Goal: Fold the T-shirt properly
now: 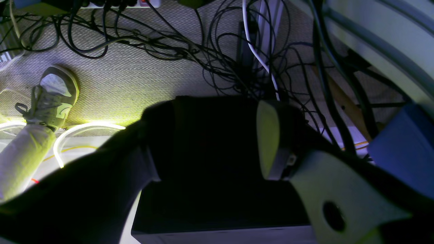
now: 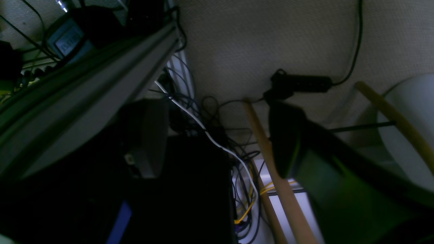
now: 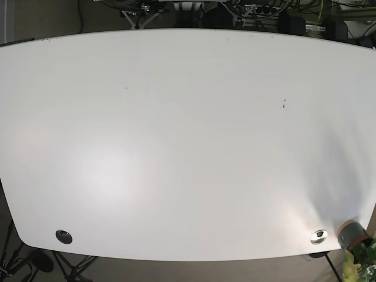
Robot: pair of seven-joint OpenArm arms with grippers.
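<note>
The left gripper (image 1: 212,135) is closest to its own camera. Its two fingers stand wide apart, with one pale pad (image 1: 268,139) on the right one. It holds nothing, so it is let go. Under it is one black box (image 1: 220,203). Past that is the floor, with one grey shoe (image 1: 54,98) and one leg in light trousers (image 1: 20,159). Farther off lies a big tangle of black cables (image 1: 190,51), with one white cable (image 1: 261,57) running through it.

The right gripper (image 2: 217,142) is wide apart too, with one grey pad (image 2: 147,135) on the left side. It also grips nothing. Behind it are two wooden sticks: one (image 2: 271,176) in the middle and one (image 2: 396,118) at the right. One white cable (image 2: 210,135) runs across the dark floor there.

From above, there is one big white table (image 3: 188,147). On its near edge sit two round caps, one dark (image 3: 63,237) and one shiny (image 3: 318,236). One small plant pot (image 3: 352,235) stands at the near right corner. At the far edge are more cables (image 3: 258,9).

The T-shirt does not show in any view, so I cannot tell where it is or how it looks.
</note>
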